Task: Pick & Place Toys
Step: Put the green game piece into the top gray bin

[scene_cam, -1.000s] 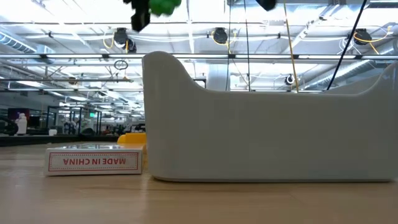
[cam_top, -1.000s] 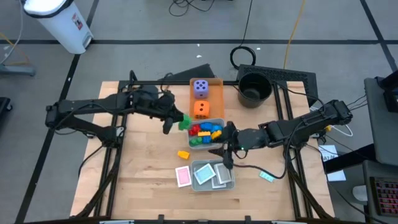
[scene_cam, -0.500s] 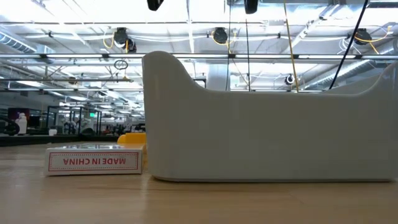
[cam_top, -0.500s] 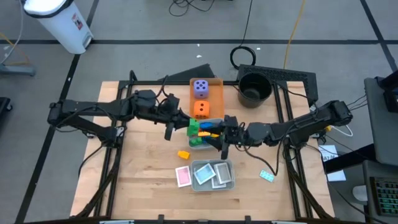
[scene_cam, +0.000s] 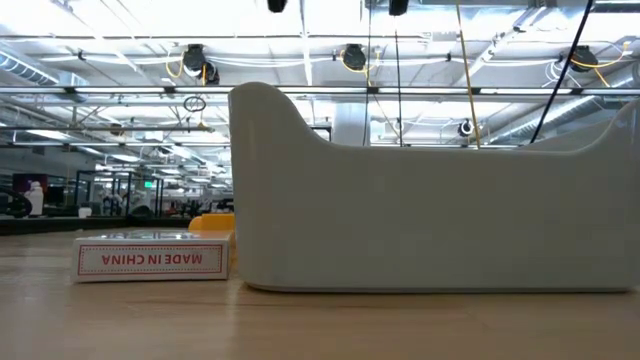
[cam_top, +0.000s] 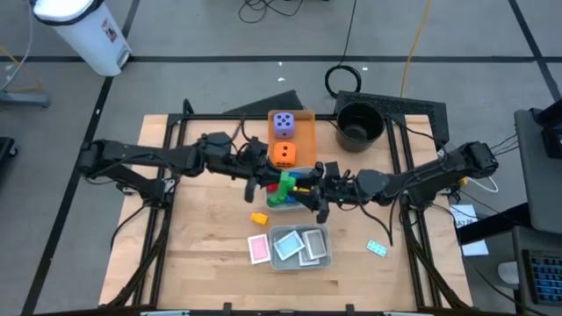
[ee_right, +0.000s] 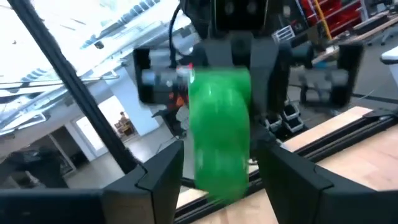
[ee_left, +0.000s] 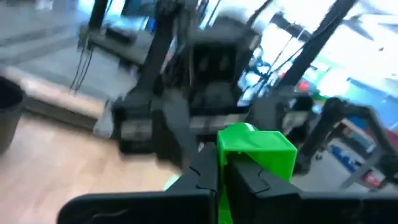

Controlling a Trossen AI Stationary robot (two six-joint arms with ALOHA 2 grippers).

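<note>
A green brick (cam_top: 285, 182) hangs in the air over the grey tray (cam_top: 290, 209) of coloured bricks, with my left gripper (cam_top: 270, 180) shut on it. My right gripper (cam_top: 309, 191) faces it from the table's right, open. In the right wrist view the brick (ee_right: 217, 124) shows between its two fingers. A purple die (cam_top: 283, 124) and an orange die (cam_top: 283, 154) sit in the orange tray (cam_top: 306, 132). A yellow brick (cam_top: 259, 218), a pink card (cam_top: 257, 249) and a teal card (cam_top: 376, 248) lie flat on the table. My left gripper pinches the green brick by its near end (ee_left: 231, 163) between its two fingers (ee_left: 202, 177). The fingers come level from the table's left. Most of the brick juts out past the fingertips, lifted clear above the tray of bricks. My right gripper: I cannot tell whether its fingers touch the brick.
A second grey tray (cam_top: 321, 254) holding cards stands near the front edge; its wall (scene_cam: 430, 190) fills the low view, beside a card box (scene_cam: 150, 258). A black pot (cam_top: 358, 125) stands at the far right. Bare wood lies at the front left.
My left gripper has carried the green brick toward the table's right, from beside the brick tray to over it. My right gripper has tipped up from slanting down to about level and come toward the brick. Neither gripper has opened or shut.
</note>
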